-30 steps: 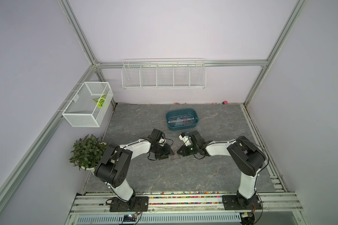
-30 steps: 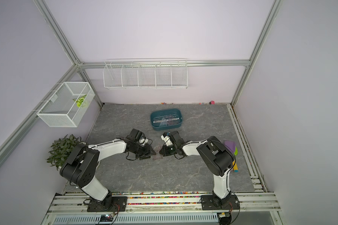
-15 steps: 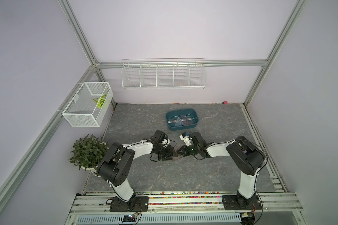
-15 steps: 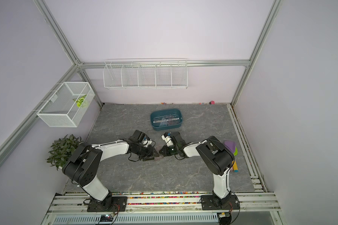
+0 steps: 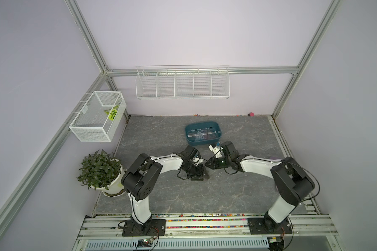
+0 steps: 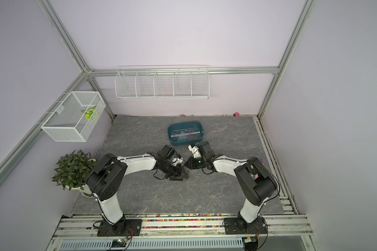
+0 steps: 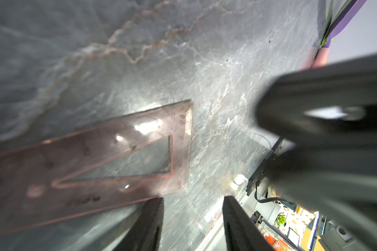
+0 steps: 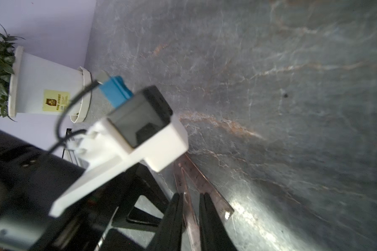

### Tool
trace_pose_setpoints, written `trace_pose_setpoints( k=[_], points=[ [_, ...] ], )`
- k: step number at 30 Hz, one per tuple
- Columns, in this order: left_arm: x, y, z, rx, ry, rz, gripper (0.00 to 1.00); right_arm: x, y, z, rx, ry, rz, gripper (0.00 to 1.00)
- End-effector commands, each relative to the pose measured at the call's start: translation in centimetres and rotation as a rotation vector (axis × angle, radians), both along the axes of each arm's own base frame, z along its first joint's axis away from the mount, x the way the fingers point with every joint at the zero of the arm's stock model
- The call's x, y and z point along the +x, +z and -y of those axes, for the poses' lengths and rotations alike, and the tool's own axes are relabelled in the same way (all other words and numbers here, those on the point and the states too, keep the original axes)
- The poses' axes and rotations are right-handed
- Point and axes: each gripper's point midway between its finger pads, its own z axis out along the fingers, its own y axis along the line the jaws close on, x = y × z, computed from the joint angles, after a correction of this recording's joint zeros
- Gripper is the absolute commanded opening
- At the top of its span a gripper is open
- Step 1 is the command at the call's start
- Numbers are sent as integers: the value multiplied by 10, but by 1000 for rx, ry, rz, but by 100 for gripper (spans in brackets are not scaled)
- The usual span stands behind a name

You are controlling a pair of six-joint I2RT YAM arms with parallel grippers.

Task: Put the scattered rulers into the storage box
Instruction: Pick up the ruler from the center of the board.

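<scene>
Since a second ago the left gripper (image 5: pixel 205 172) has slid right across the grey marbled table (image 5: pixel 161 195) until it nearly meets the right gripper (image 5: pixel 207 165) at mid-table. The right jaws, pressed together then, now stand a crack apart. Between the two lies a brownish-purple triangle (image 7: pixel 74 156), flat on the stone. In the left wrist view its short side sits just beside one left finger (image 7: pixel 152 217). The left jaws are released and wide, with only bare table between them. In the right wrist view the right fingers (image 8: pixel 174 213) straddle a thin limb of the triangle near its sharp corner, loosely, with no firm pinch to be seen. A sheet this flat offers no edge to grab, so the arms probably work from opposite ends, one bracing while the other pries. Farther back, the teal storage box (image 5: pixel 191 142) already holds clear rulers (image 5: pixel 201 134), so the triangle seems to be the last one out.
</scene>
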Motion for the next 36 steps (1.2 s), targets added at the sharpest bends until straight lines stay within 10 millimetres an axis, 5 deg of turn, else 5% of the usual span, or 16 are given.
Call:
trace_pose_setpoints(
  k=[1, 7, 11, 19, 29, 36],
  points=[
    [-19, -56, -37, 242, 4, -72, 51, -8, -3, 9, -38, 8, -15, 21],
    [16, -37, -13, 198, 7, 13, 51, -17, -18, 5, -6, 16, -67, 18],
    [19, -25, -12, 184, 9, 29, 51, -20, -22, 5, -10, 15, -73, 16],
    [33, 11, -59, 177, 142, 90, 52, -16, -36, -1, -27, 26, -87, 13],
    [28, 6, -83, 190, 203, 81, 52, 0, -35, -12, -32, 46, -80, 11],
    [28, 0, -103, 222, 252, 72, 52, -11, -69, -2, -90, 35, -139, 10]
  ],
)
